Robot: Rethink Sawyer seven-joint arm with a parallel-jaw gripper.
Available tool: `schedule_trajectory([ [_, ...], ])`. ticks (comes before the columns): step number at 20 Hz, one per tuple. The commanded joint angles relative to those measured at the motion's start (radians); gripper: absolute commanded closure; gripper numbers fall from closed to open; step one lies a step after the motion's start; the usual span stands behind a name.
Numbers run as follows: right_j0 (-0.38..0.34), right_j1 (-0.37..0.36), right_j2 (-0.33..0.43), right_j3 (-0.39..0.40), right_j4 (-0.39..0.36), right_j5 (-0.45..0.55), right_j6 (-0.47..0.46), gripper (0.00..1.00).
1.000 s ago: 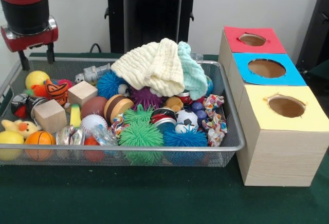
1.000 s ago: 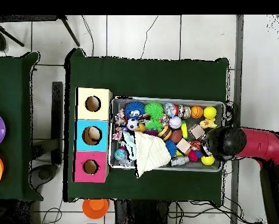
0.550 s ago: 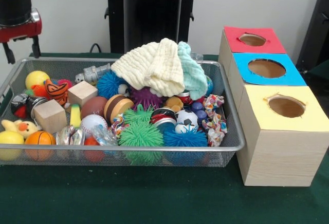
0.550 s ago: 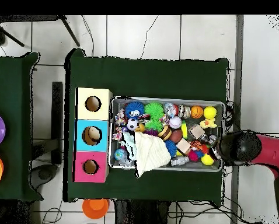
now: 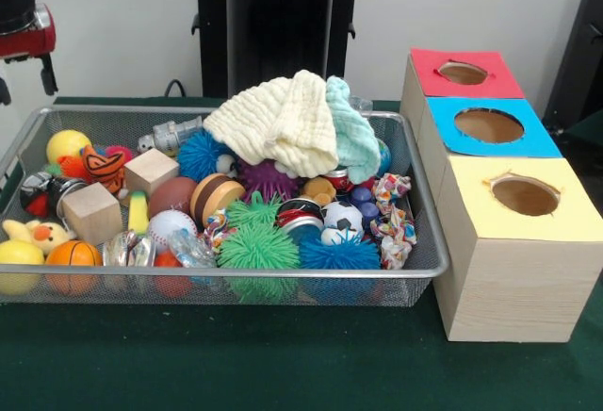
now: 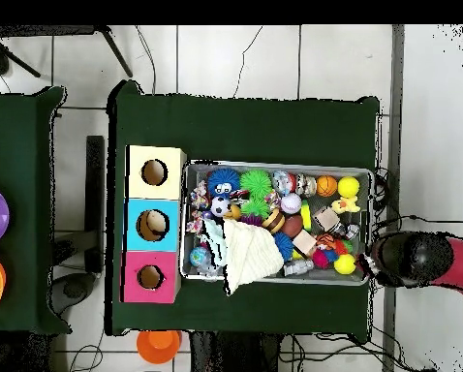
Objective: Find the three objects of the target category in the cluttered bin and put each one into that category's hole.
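Where toys crowd, cloth (image 5: 283, 119) topmost.

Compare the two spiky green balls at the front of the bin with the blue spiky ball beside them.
The green spiky ball at the wire bin's front rim is bright green; the blue spiky ball next to it is deep blue. The green one looks larger and stands taller, while the blue one sits lower, with a soccer-patterned ball behind it. Both are soft-looking, round, bristly toys resting against the front mesh.

White wall (image 5: 141, 24) behind; pale tiled floor (image 6: 274, 58); dark green table (image 6: 245, 116).
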Motion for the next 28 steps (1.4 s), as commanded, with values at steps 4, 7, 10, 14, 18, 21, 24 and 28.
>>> schedule_trajectory([
  [4, -0.025, 0.01, 0.121, 0.102, 0.032, -0.04, -0.181, 0.0],
  [7, -0.042, 0.018, 0.138, 0.114, 0.031, -0.066, -0.173, 0.0],
  [10, -0.055, 0.025, 0.152, 0.118, 0.019, -0.082, -0.166, 0.0],
  [14, -0.073, 0.038, 0.163, 0.128, 0.0, -0.109, -0.158, 0.0],
  [18, -0.079, 0.073, 0.16, 0.119, -0.031, -0.145, -0.151, 0.0],
  [21, -0.089, 0.093, 0.165, 0.12, -0.041, -0.177, -0.152, 0.0],
  [24, -0.096, 0.102, 0.169, 0.124, -0.043, -0.198, -0.152, 0.0],
  [28, -0.096, 0.117, 0.168, 0.121, -0.044, -0.201, -0.147, 0.0],
])
